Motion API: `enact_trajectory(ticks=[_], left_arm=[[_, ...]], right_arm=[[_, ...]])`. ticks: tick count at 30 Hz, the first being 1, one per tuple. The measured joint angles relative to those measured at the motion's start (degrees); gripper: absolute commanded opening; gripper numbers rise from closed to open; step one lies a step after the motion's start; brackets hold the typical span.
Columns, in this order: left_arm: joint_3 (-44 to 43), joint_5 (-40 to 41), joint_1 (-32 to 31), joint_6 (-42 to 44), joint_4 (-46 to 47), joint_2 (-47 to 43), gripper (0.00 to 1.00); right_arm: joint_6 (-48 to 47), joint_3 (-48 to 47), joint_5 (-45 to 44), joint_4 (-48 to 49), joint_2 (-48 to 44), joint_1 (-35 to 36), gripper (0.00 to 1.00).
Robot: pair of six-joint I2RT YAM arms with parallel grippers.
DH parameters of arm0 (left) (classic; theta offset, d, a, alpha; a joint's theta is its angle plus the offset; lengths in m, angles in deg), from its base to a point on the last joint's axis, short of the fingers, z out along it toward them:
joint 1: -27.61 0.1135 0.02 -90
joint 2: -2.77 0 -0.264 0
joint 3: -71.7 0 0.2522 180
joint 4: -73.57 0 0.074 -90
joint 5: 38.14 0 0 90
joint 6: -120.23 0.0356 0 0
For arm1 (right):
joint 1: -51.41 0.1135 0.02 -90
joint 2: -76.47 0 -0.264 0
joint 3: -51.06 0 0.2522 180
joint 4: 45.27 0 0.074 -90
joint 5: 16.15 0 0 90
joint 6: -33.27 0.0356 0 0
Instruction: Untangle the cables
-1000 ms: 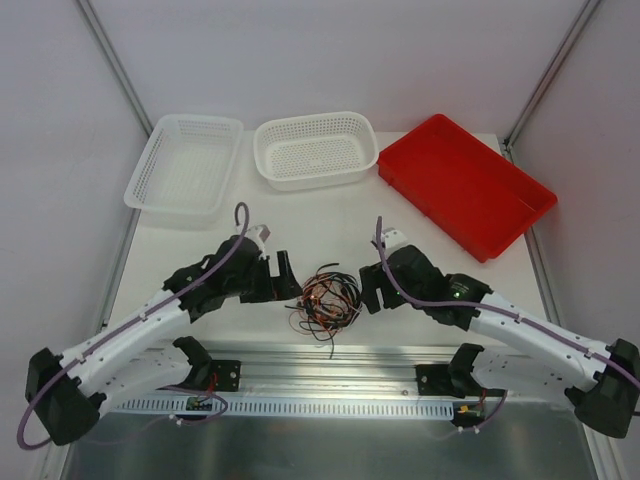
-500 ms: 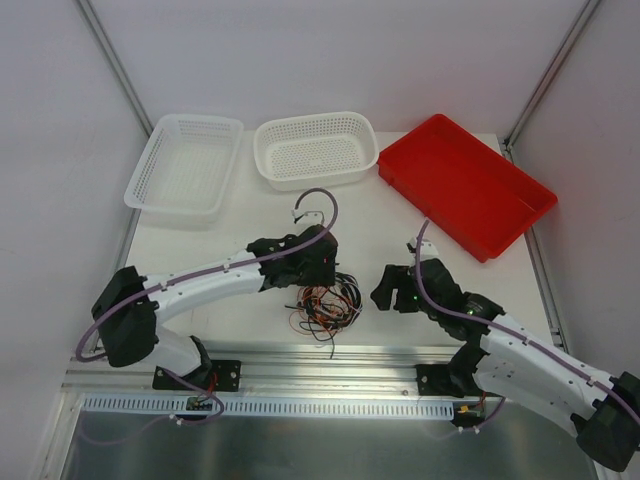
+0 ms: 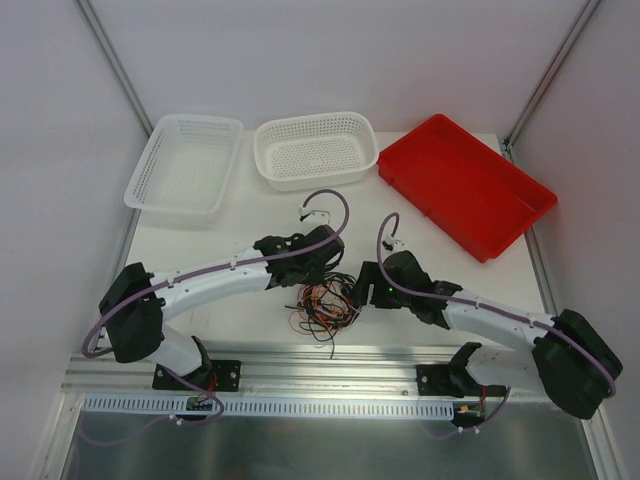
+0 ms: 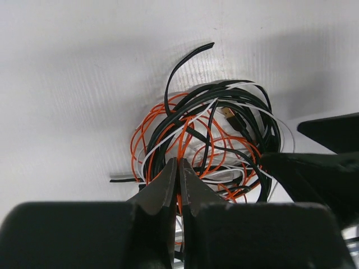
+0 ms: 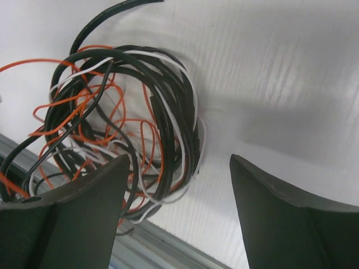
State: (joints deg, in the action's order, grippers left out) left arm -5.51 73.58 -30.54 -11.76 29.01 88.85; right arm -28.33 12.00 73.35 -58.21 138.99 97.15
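The cables (image 3: 322,305) lie in one tangle of orange, white and black strands near the table's front edge. In the left wrist view the cables (image 4: 213,131) form a loose coil with a black end sticking up. My left gripper (image 4: 179,163) is shut on an orange cable at the coil's near side, and it sits over the tangle's top (image 3: 322,276). My right gripper (image 5: 179,158) stands open, with the right edge of the cables (image 5: 174,95) reaching into the gap between its fingers. It is at the tangle's right side (image 3: 360,291).
Two white baskets (image 3: 186,165) (image 3: 315,150) and a red tray (image 3: 465,185) stand along the back of the table. An aluminium rail (image 3: 330,375) runs along the near edge just below the tangle.
My left arm has swung over the tangle and its gripper has shut on an orange cable. My right arm drew back, then came in again at the tangle's right side, still open.
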Motion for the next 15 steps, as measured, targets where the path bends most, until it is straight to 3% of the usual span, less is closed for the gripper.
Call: enact_trajectory(ticks=[3, 6, 10, 15], left_arm=[[0.0, 0.0, 0.0, 0.9, 0.0, -2.1, 0.0], [0.0, 0.1, 0.0, 1.9, -0.1, -4.3, 0.0], [-0.1, 1.9, 0.0, 3.4, -0.3, -8.2, 0.0], [-1.3, 6.5, 0.3, 5.9, -1.4, -15.0, 0.0]], right_arm=[[1.6, -0.9, 0.6, 2.5, 6.3, 0.1, 0.67], [3.7, -2.0, 0.7, 4.7, 11.1, 0.1, 0.51], [6.1, -2.7, -0.3, 7.1, 14.6, 0.2, 0.18], [6.8, -2.5, -2.1, 4.7, 12.7, -1.2, 0.05]])
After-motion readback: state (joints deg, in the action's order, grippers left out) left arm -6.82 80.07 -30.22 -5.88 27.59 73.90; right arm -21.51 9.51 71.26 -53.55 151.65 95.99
